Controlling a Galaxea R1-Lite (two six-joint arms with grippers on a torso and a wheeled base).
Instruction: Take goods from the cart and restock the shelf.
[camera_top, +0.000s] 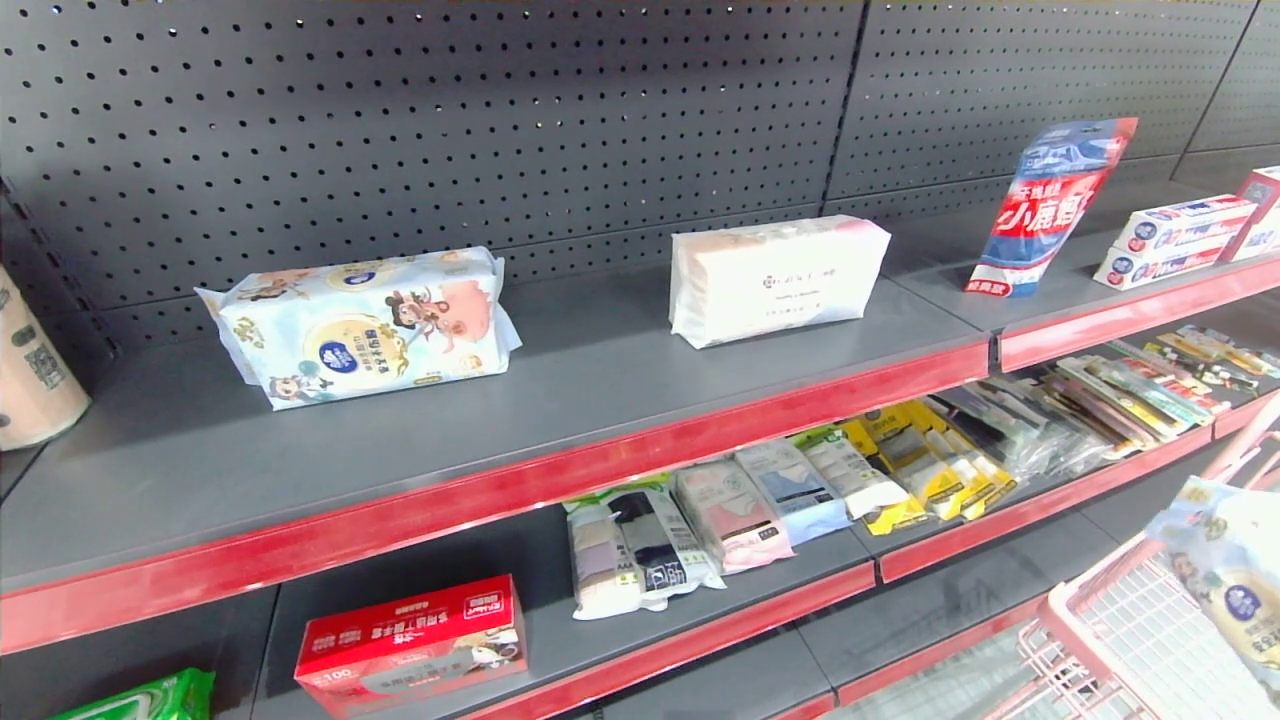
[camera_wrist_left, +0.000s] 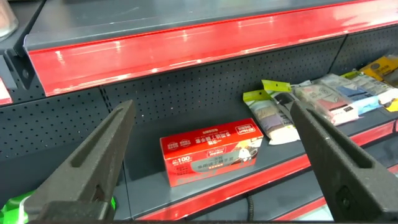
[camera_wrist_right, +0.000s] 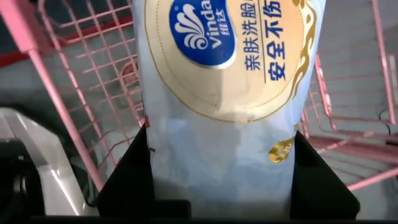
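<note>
Holding a tissue pack (camera_wrist_right: 224, 93) at the pink cart (camera_top: 1120, 640)

The right gripper (camera_wrist_right: 221, 132) pinched the pale blue tissue pack between its two black fingers (camera_wrist_right: 134, 171), one on each side. In the right wrist view the pink wires of the cart showed behind the pack. In the head view the same pack (camera_top: 1225, 570) was at the far right, just above the cart's basket. I could not tell if it touched the wires.

The left gripper (camera_wrist_left: 211, 118) was spread wide and held nothing. It was in front of the lower shelf (camera_wrist_left: 155, 193), facing a red box (camera_wrist_left: 211, 152) that lay there. Just beside the box lay some flat packs (camera_wrist_left: 277, 118).

The top shelf (camera_top: 600, 380) was grey with a red front edge. A second tissue pack (camera_top: 360, 322) with cartoon pictures stood on it, towards the left. A white pack (camera_top: 778, 278) stood well apart from it, near the middle. Farther right, a blue and red pouch (camera_top: 1050, 205) stood near the front edge. Near it were two white boxes (camera_top: 1175, 238), one on top of the other. At the far left edge was a pale roll (camera_top: 30, 370).

Under the top shelf, the red box (camera_top: 412, 645) lay flat. A green pack (camera_top: 150, 697) was to its left. The flat packs (camera_top: 700, 530) made a long row going to the right.
</note>
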